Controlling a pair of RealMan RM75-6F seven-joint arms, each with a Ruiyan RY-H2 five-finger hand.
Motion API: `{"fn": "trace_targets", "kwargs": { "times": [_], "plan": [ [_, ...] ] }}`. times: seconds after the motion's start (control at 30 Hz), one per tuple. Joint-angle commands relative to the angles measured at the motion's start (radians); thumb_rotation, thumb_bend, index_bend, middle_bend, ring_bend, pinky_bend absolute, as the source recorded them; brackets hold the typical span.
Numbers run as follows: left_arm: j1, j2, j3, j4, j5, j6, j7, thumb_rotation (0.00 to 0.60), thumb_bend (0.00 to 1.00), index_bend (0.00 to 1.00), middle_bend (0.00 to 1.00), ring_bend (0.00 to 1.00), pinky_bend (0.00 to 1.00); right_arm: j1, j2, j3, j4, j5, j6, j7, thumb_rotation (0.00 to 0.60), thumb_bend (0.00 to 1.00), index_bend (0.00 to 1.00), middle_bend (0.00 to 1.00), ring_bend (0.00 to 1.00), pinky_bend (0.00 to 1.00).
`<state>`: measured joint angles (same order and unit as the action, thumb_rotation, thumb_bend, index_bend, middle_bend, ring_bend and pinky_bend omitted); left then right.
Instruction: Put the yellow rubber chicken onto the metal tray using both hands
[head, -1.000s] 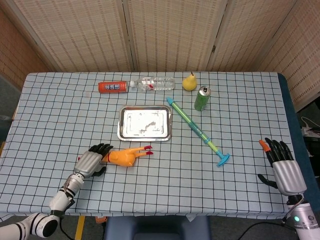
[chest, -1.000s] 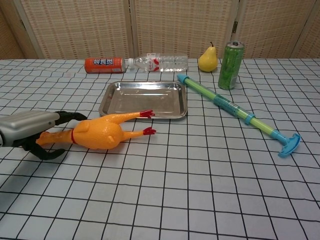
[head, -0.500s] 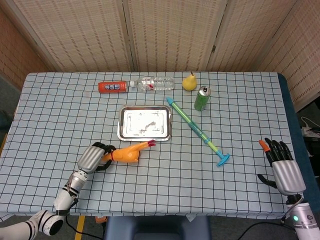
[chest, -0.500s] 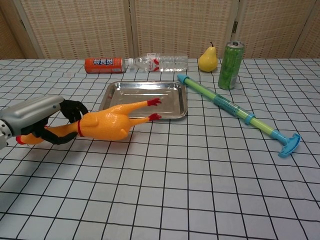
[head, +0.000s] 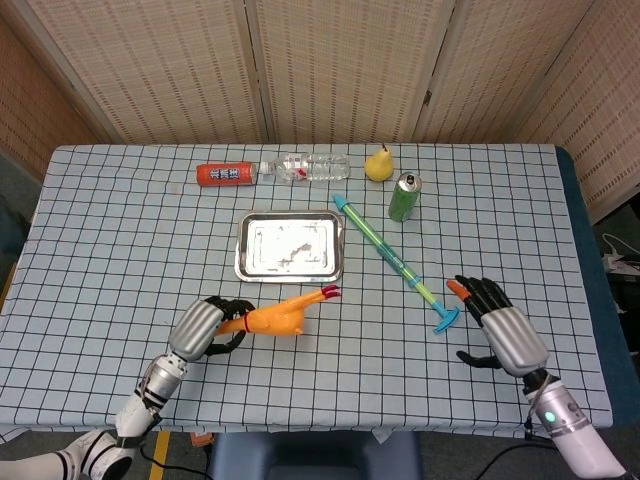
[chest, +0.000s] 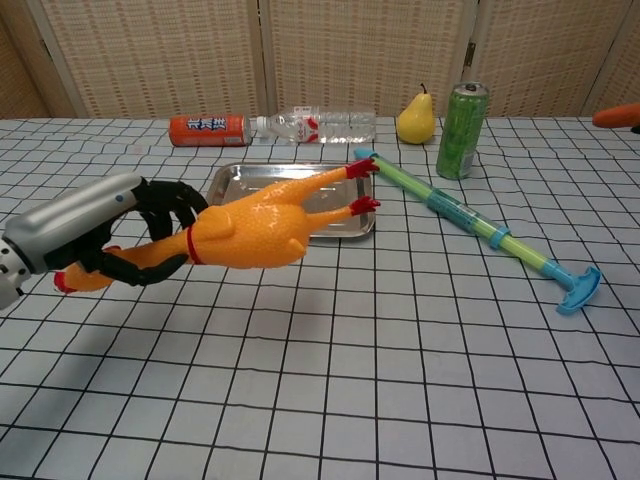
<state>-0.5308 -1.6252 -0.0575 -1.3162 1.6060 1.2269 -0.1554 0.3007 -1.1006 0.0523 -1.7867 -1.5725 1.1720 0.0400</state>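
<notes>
The left hand (head: 205, 328) is gripping the yellow rubber chicken (head: 283, 315) around its neck, dark fingers (chest: 165, 205) wrapping the narrow part while the head is poking out behind the palm. The chicken is hanging clear of the checked cloth of the bench (head: 110, 230), near the front edge and left of centre, its body tilting upward so that the red feet are pointing toward the metal tray (head: 290, 246). In the chest view the feet are overlapping the tray's right rim, but the head view is showing the chicken still in front of the tray, not on it. The right hand (head: 500, 328) is hovering over the bench near the front right corner, fingers spread and holding nothing, just beside the handle end of the blue-green water squirter (head: 395, 260), which is lying diagonally right of the tray. Along the far edge, an orange can and a water bottle are lying on their sides, a yellow pear (head: 378, 164) is standing next to the bottle, and a green can (head: 404, 197) is standing upright near the pear.
</notes>
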Motion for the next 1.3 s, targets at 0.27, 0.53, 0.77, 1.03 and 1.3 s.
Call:
{"fn": "trace_targets", "kwargs": {
  "times": [0.27, 0.53, 0.77, 1.03, 1.3],
  "plan": [
    [-0.034, -0.023, 0.012, -0.052, 0.007, -0.043, 0.116, 0.600, 0.66, 0.87, 0.74, 0.51, 0.46, 0.342, 0.002, 0.169, -0.166, 0.337, -0.426, 0.004, 0.600, 0.11, 0.00, 0.00, 0.00, 0.00],
    [-0.069, -0.040, -0.018, -0.054, -0.027, -0.085, 0.139, 0.600, 0.66, 0.87, 0.74, 0.52, 0.47, 0.523, -0.051, 0.185, -0.137, 0.547, -0.589, -0.041, 0.600, 0.11, 0.00, 0.00, 0.00, 0.00],
    [-0.090, -0.041, -0.036, -0.063, -0.048, -0.101, 0.151, 0.600, 0.66, 0.87, 0.74, 0.53, 0.47, 0.667, -0.119, 0.138, -0.078, 0.740, -0.628, -0.122, 0.600, 0.11, 0.00, 0.00, 0.00, 0.00],
    [-0.097, -0.032, -0.043, -0.085, -0.063, -0.098, 0.161, 0.600, 0.66, 0.87, 0.74, 0.53, 0.47, 0.776, -0.183, 0.077, -0.024, 0.901, -0.603, -0.165, 0.600, 0.12, 0.06, 0.07, 0.02, 0.07],
    [-0.099, -0.019, -0.041, -0.103, -0.062, -0.088, 0.156, 0.600, 0.66, 0.87, 0.74, 0.53, 0.47, 0.792, -0.212, 0.045, -0.035, 0.927, -0.493, -0.212, 0.600, 0.17, 0.52, 0.44, 0.47, 0.62]
  ]
}}
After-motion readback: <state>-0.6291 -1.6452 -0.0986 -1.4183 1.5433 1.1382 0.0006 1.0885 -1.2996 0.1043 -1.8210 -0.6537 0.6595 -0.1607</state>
